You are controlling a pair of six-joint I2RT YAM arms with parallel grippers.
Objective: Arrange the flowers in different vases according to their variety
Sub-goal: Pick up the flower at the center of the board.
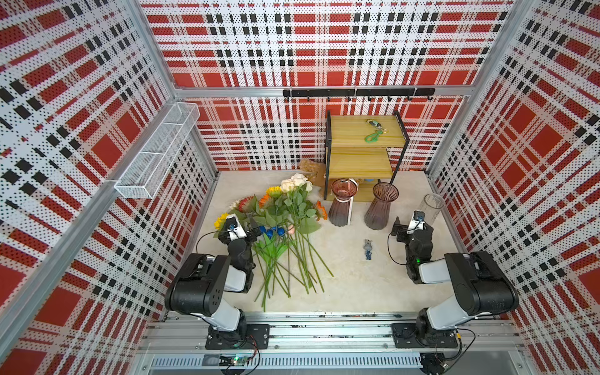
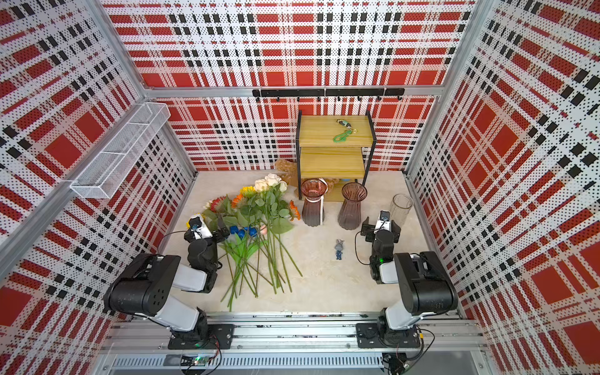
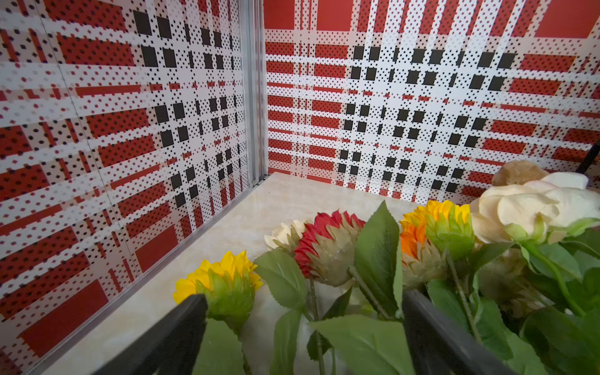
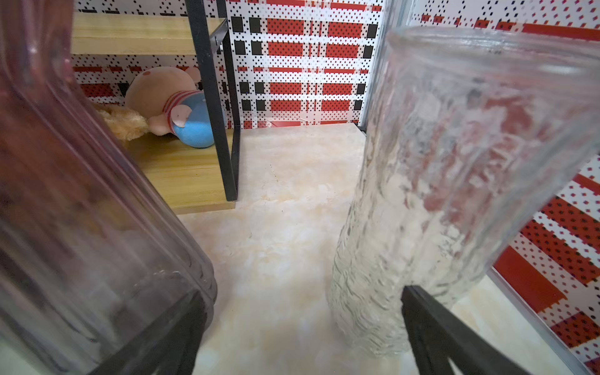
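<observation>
The flowers (image 1: 285,227) lie in a loose pile on the table's left half, heads toward the back. Among them are cream roses (image 1: 297,183), sunflowers (image 3: 224,279), blue tulips (image 1: 274,231) and a pink tulip (image 1: 291,230). Two ribbed purple vases (image 1: 341,204) (image 1: 380,207) and a clear vase (image 1: 430,207) stand upright to the right. My left gripper (image 1: 239,230) is open at the pile's left edge, with leaves and stems between its fingers (image 3: 185,324). My right gripper (image 4: 305,305) is open and low, between a purple vase (image 4: 81,211) and the clear vase (image 4: 438,162).
A wooden shelf (image 1: 363,143) with a green keychain (image 1: 373,133) stands at the back, a plush toy (image 4: 175,107) on its lowest board. A small figurine (image 1: 368,249) lies mid-table. A white wire basket (image 1: 159,152) hangs on the left wall.
</observation>
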